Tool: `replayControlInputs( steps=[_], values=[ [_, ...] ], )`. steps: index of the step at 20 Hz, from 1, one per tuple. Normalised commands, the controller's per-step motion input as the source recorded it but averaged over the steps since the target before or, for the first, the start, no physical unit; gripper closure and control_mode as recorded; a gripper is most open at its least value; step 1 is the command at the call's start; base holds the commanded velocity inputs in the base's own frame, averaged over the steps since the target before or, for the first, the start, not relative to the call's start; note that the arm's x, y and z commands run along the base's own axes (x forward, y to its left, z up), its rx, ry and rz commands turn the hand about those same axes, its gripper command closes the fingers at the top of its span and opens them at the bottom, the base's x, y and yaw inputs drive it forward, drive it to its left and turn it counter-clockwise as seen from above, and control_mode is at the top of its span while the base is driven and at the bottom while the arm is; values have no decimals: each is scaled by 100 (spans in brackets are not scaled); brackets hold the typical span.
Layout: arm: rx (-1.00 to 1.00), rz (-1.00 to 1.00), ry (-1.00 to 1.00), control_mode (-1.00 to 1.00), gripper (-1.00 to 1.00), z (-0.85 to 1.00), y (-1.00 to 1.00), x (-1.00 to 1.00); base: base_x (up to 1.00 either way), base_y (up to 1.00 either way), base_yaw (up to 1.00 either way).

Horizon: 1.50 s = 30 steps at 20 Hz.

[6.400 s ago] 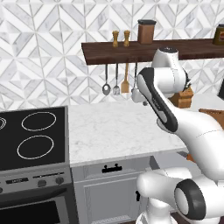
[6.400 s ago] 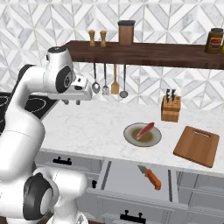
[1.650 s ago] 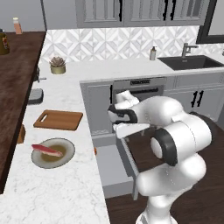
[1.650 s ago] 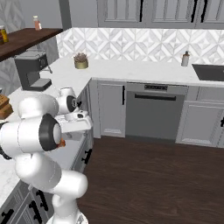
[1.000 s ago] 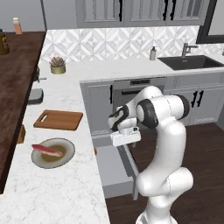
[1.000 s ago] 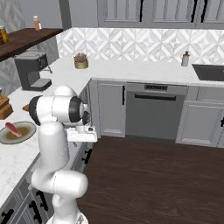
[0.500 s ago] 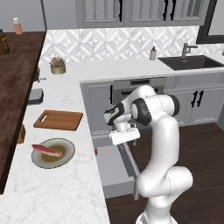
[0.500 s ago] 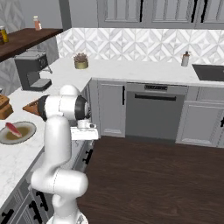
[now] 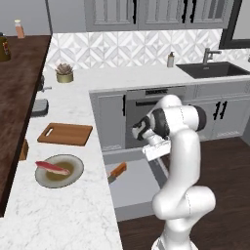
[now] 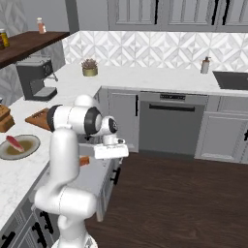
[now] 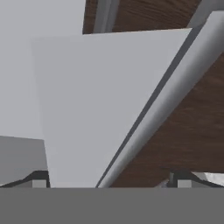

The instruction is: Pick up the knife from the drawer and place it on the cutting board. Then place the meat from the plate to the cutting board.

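- The drawer point(image 9: 139, 183) stands pulled out under the counter, and the knife point(image 9: 117, 172) lies flat on its grey floor near the counter-side wall, orange-brown handle towards the open end, blade mostly tucked in towards the cabinet.
- The gripper point(image 9: 157, 150) hangs over the drawer's far side, well off from the knife; in the hand view its fingertips point(image 11: 38, 178) stand as wide apart as they go, with nothing between them, looking down on bare drawer floor and the drawer's edge.
- I'd judge the knife to be light and stiff, so it should lift in one piece without sagging.
- The blade looks smooth and thin, a poor place to pinch; the handle is thicker and likelier to give the fingers purchase.
- Taking it across the handle, close to where the blade begins, should keep it from tipping point-down once it's off the floor.
- Lying flat, there's little height to get under, so the fingers would need to come right down to the drawer floor on either side of the handle.
- The cutting board point(image 9: 65, 134) waits on the counter just past the plate point(image 9: 59, 171), where the meat point(image 9: 52, 168) lies across the plate; that strip looks soft and floppy, probably slippery.
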Motion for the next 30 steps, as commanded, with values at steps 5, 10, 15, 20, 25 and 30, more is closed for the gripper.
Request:
replayControlInputs(
  steps=[5, 10, 15, 20, 25, 30],
  values=[
    [0, 7, -26, -100, -100, -3, -100, -100, 0, 0, 0],
    [7, 1, -36, -100, -100, 39, -100, -81, 0, 0, 0],
    [36, 0, -42, -100, -100, 100, -88, -13, 0, 0, 0],
    [36, 0, -37, -100, -100, 100, 39, 4, 0, 0, 0],
    [8, -16, -29, -100, -100, 100, 94, 3, 0, 0, 0],
    [-5, -50, -12, -100, -100, 54, 100, 4, 0, 0, 0]
  ],
)
